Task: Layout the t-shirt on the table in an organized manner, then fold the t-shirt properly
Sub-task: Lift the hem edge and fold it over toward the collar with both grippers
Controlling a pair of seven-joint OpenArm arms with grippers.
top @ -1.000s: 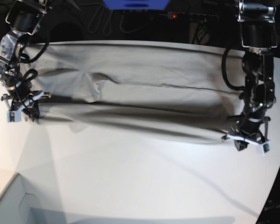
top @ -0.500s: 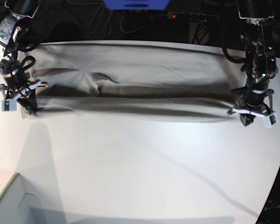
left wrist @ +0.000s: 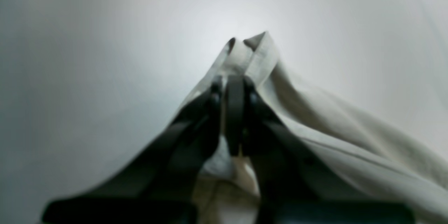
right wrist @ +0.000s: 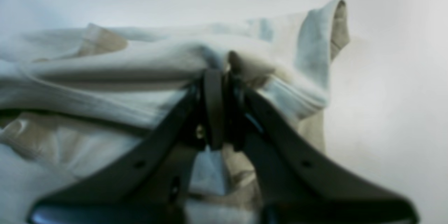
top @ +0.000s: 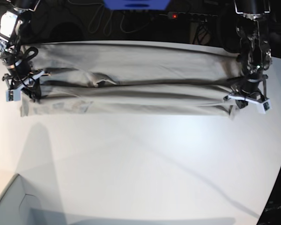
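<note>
The light grey-beige t-shirt (top: pixel 140 75) lies stretched in a long, lengthwise-folded band across the far half of the white table (top: pixel 140 164). My left gripper (top: pixel 240 99) is at the band's right end, shut on a corner of cloth. In the left wrist view the black fingertips (left wrist: pixel 232 87) pinch a hem of the t-shirt (left wrist: pixel 350 140) that pokes up past them. My right gripper (top: pixel 24 90) is at the band's left end. In the right wrist view its jaws (right wrist: pixel 222 77) stand nearly together, with bunched t-shirt (right wrist: pixel 105 73) folds at the tips.
A pale box corner (top: pixel 9 206) juts in at the near left. Behind the table's far edge lie a power strip with a red light (top: pixel 175 15), cables and a blue object (top: pixel 136 3). The table's curved edge runs down the right side.
Both grippers have carried the shirt's near edge toward the far side. The raised, sagging cloth now lies flatter as a narrower folded band.
</note>
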